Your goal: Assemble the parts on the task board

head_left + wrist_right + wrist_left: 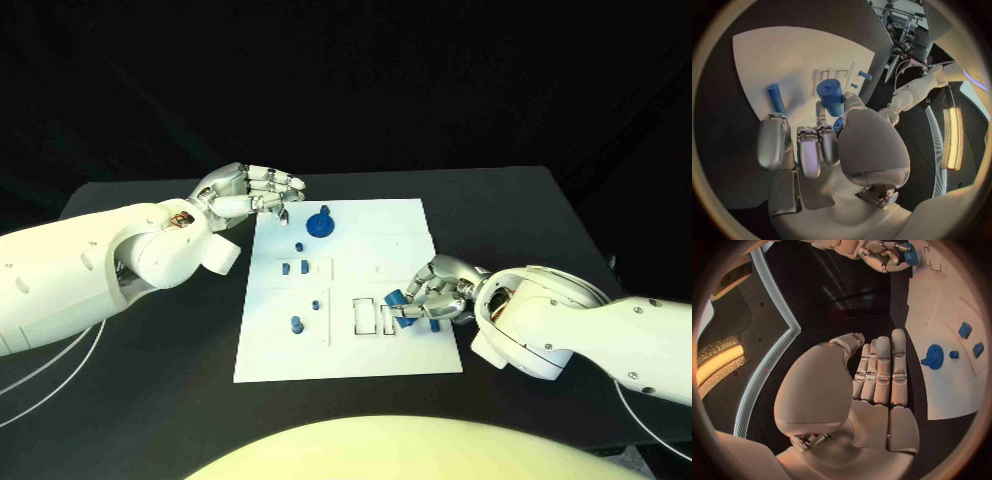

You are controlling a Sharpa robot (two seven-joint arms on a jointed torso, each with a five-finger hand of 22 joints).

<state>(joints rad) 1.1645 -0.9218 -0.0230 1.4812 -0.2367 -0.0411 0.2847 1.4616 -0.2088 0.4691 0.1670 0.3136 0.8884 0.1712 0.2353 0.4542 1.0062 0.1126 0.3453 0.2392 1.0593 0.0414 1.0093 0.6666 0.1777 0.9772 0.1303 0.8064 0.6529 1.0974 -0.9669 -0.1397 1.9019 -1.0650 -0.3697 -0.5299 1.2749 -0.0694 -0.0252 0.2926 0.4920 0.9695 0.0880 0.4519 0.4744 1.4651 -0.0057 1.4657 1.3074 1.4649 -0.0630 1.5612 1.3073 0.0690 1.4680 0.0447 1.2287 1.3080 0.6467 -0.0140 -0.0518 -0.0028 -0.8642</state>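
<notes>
Head view: right robot hand (437, 296) grips a blue part (400, 299) on the white board (378, 360); left robot hand (257, 192), fingers curled together, holds nothing beside the board's far corner.

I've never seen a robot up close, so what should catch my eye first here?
The white board glows mid-table, dotted with small blue parts; the biggest, a blue disc, stands at its far end. The right hand holds a blue cylinder at the board's near right edge. The left hand hovers by the far left corner, holding nothing.
</notes>
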